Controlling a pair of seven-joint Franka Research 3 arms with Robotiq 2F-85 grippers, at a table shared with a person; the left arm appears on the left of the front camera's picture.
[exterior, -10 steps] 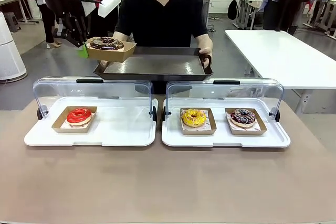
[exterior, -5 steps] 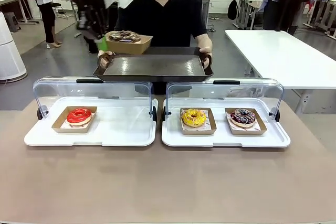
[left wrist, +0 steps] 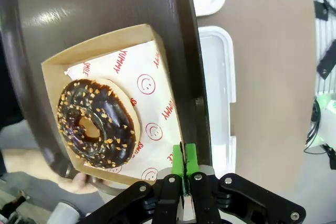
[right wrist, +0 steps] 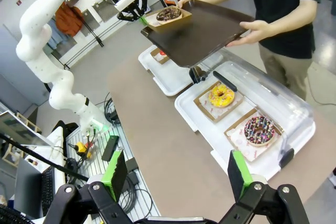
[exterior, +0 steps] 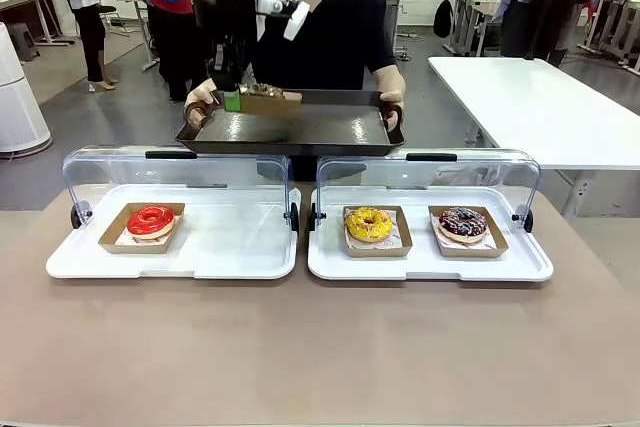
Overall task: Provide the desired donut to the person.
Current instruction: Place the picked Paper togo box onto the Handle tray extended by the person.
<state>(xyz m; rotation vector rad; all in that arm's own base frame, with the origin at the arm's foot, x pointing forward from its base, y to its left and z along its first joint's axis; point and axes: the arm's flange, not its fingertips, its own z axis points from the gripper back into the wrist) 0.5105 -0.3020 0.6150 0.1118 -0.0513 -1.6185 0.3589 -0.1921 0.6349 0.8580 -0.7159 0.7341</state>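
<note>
Within 1 second our left gripper point(exterior: 232, 99), clenched on the box point(exterior: 270, 99) rim, brings the chocolate donut point(left wrist: 97, 124) rightward, down onto the far-left of the person's point(exterior: 320, 27) tray point(exterior: 320, 127). Releasing seems next. Our right gripper point(right wrist: 178, 174) idles, spread wide.

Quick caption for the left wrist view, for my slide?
Left gripper pinches the cardboard box holding a chocolate donut over the dark tray.

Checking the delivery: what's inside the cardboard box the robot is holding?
A chocolate donut with nut bits lies on smiley-printed paper lining the box. The donut covers the paper beneath it.
</note>
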